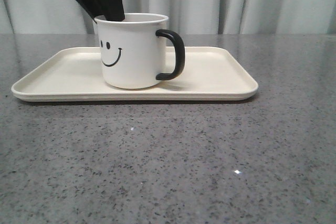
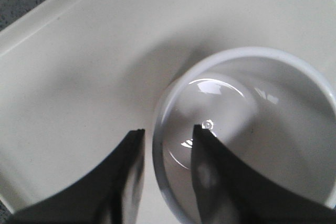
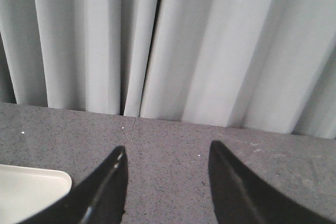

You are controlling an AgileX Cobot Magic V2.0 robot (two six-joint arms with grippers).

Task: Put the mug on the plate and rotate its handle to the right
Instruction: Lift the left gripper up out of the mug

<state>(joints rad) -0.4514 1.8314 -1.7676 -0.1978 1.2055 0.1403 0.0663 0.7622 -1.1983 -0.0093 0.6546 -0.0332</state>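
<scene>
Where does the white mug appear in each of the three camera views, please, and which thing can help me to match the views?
Front view: the mug stands on the plate, left of centre, handle pointing right.
Left wrist view: seen from above, lower right, with the left gripper straddling its rim.
Right wrist view: the mug is not in it; only a plate corner shows.
Shared landmark: the cream plate appears in all three views.
</scene>
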